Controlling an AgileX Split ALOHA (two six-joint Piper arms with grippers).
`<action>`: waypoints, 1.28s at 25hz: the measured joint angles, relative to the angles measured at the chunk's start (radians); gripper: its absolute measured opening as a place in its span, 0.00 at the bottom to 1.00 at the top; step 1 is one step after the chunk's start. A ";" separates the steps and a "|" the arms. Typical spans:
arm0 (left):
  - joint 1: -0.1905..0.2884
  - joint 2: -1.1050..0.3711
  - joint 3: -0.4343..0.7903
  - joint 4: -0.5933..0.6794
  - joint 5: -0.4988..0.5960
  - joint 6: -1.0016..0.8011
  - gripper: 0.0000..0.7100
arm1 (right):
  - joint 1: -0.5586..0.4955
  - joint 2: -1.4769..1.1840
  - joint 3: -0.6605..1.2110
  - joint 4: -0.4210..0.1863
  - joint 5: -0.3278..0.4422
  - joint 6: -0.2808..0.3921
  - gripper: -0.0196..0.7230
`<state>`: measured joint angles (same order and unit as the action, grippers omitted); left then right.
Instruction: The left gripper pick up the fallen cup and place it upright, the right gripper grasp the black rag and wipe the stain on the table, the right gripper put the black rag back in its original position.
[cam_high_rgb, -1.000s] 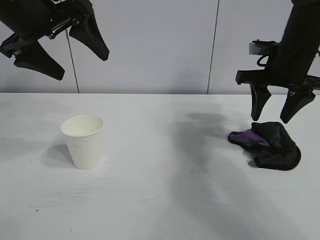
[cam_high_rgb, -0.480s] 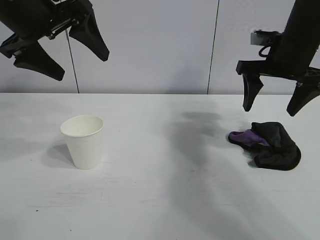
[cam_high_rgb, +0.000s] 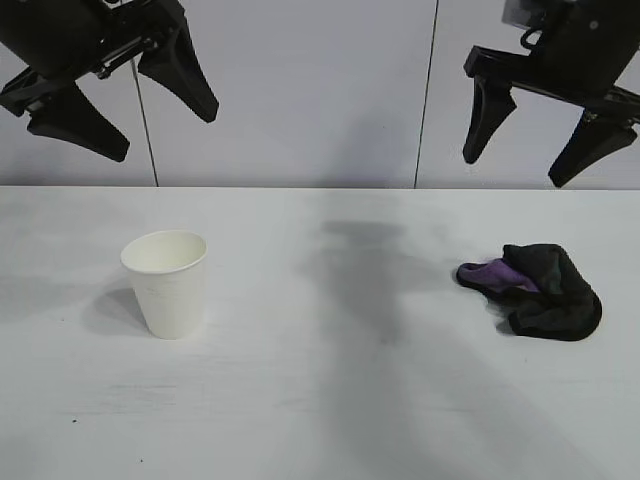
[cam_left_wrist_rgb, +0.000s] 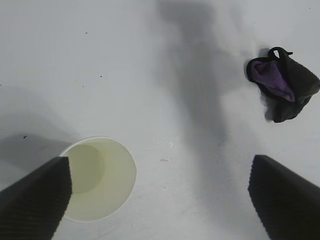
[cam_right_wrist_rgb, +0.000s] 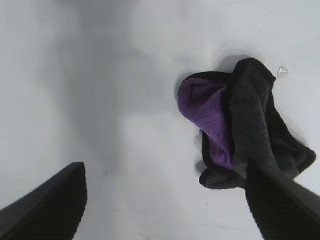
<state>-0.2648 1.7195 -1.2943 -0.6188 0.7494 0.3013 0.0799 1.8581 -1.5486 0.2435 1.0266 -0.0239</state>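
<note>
The white paper cup (cam_high_rgb: 166, 282) stands upright on the white table (cam_high_rgb: 320, 400) at the left; the left wrist view looks down into its mouth (cam_left_wrist_rgb: 97, 178). My left gripper (cam_high_rgb: 140, 125) hangs open and empty high above the cup. The black rag (cam_high_rgb: 540, 288) with its purple patch lies on the table at the right, and shows in the left wrist view (cam_left_wrist_rgb: 282, 84) and the right wrist view (cam_right_wrist_rgb: 240, 125). My right gripper (cam_high_rgb: 520, 160) is open and empty, well above the rag. No yellowish-brown stain shows on the table.
A grey panelled wall (cam_high_rgb: 320, 90) stands behind the table. A small clear droplet (cam_right_wrist_rgb: 282, 72) lies on the table beside the rag.
My right gripper has risen from just above the rag to high above it, staying open. The rag, the cup and the left arm have not moved.
</note>
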 joint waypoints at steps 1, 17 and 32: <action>0.000 0.000 0.000 0.000 0.000 0.000 0.98 | 0.000 -0.013 0.000 -0.002 0.002 0.000 0.83; 0.000 0.000 0.000 0.000 0.000 0.000 0.98 | 0.000 -0.054 0.000 -0.014 0.030 0.000 0.83; 0.000 0.000 0.000 0.000 0.000 0.000 0.98 | 0.000 -0.054 0.000 -0.016 0.025 0.000 0.83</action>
<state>-0.2648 1.7195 -1.2943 -0.6188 0.7494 0.3013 0.0799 1.8044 -1.5486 0.2279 1.0515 -0.0239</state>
